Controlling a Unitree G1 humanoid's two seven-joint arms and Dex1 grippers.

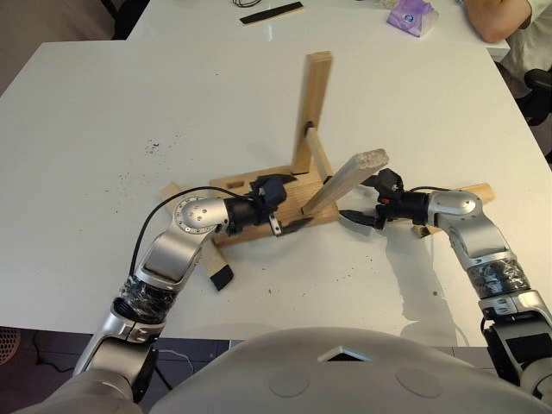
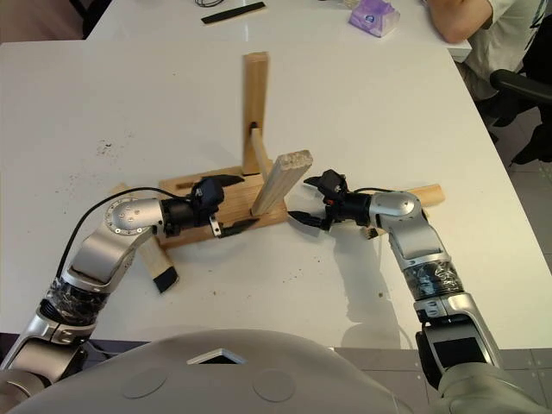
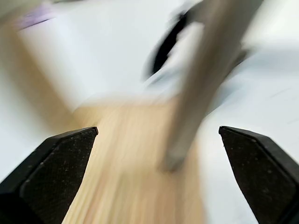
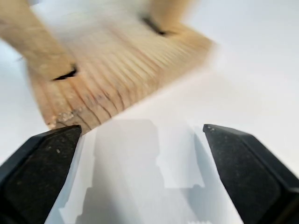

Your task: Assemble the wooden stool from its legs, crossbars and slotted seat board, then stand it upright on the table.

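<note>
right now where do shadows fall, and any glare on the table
Left eye view: the right arm casts a soft shadow on the table toward the robot, with no glare spots. Right wrist view: the right gripper drops a pale shadow on the table under it, right up by the board.

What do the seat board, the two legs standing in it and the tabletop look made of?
Seat board: pale wood, parallel grain lines showing, matte, probably unfinished. Upright leg and tilted leg: the same light wood, square-cut. Table: white, smooth, faintly glossy, mirroring shapes in the right wrist view; laminate or paint, cannot tell.
</note>
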